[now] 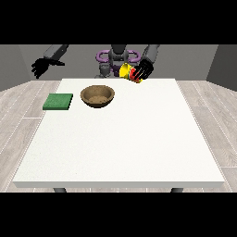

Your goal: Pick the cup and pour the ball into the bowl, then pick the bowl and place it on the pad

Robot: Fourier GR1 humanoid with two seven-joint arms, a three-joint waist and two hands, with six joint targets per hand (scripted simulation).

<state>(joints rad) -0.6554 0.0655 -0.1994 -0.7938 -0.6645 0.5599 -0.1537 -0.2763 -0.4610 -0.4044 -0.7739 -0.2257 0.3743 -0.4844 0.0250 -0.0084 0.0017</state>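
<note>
A yellow and red cup hangs in the air above the table's far edge, tilted with its mouth toward the view's left. The hand at the view's right has its fingers curled round the cup. A brown bowl stands on the white table, lower and to the left of the cup. No ball shows. A green pad lies flat near the table's left edge, beside the bowl. The hand at the view's left hovers off the table's far left corner, fingers relaxed and holding nothing.
The robot's torso with purple rings stands behind the table's far edge. Wooden floor surrounds the table on both sides.
</note>
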